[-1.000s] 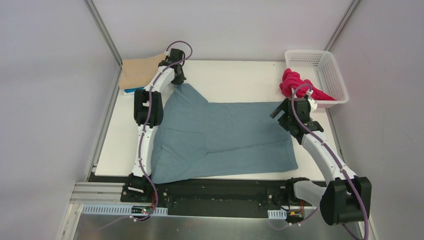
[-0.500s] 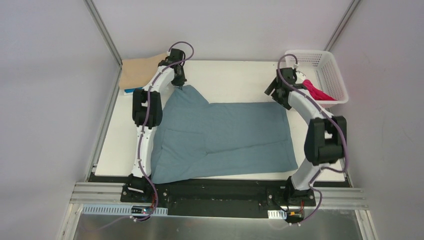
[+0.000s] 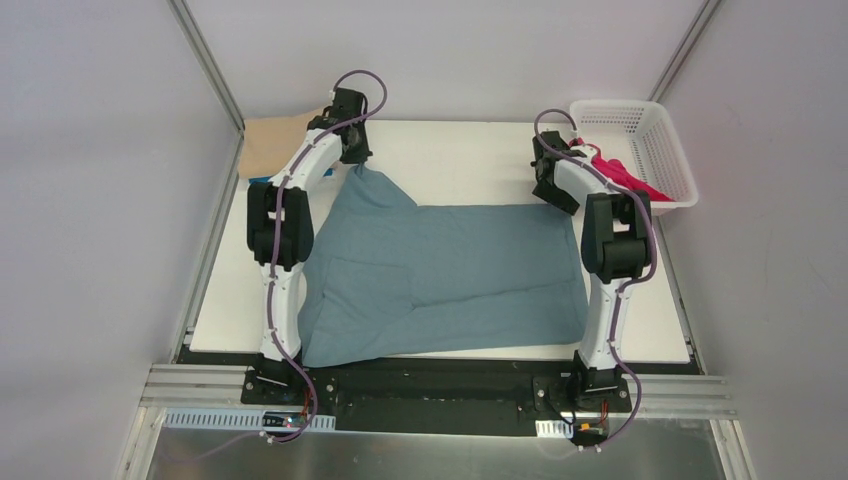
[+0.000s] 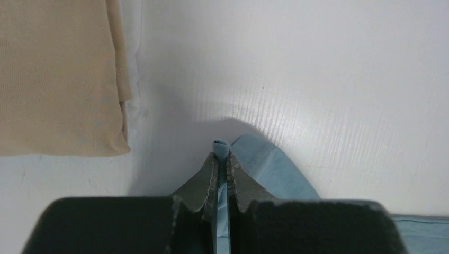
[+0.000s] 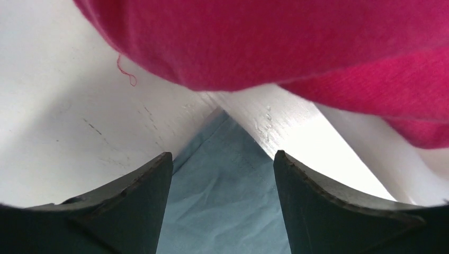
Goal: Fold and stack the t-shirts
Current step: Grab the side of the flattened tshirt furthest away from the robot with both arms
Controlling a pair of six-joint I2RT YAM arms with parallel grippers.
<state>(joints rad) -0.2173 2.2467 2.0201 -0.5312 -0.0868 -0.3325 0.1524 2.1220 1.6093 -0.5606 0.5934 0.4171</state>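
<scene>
Teal t-shirt (image 3: 440, 270) corner pinched in left pincer (image 4: 222, 159); right pincer (image 5: 222, 165) agape, magenta t-shirt (image 5: 296, 37) cropped.

A white counter (image 3: 470, 150) sits in a booth of plain pale grey walls (image 3: 450, 50), with a slanting aluminium post (image 3: 207, 60) at each far corner. A black plate (image 3: 430, 385) and a silver rail (image 3: 200, 385) run along its near edge, above a brushed metal sheet (image 3: 420, 455). Light is soft and even.

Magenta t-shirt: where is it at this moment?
In the top view the magenta t-shirt is bunched at the far right corner of the table, in the white basket, just beyond the right gripper and the corner of the teal t-shirt.
</scene>
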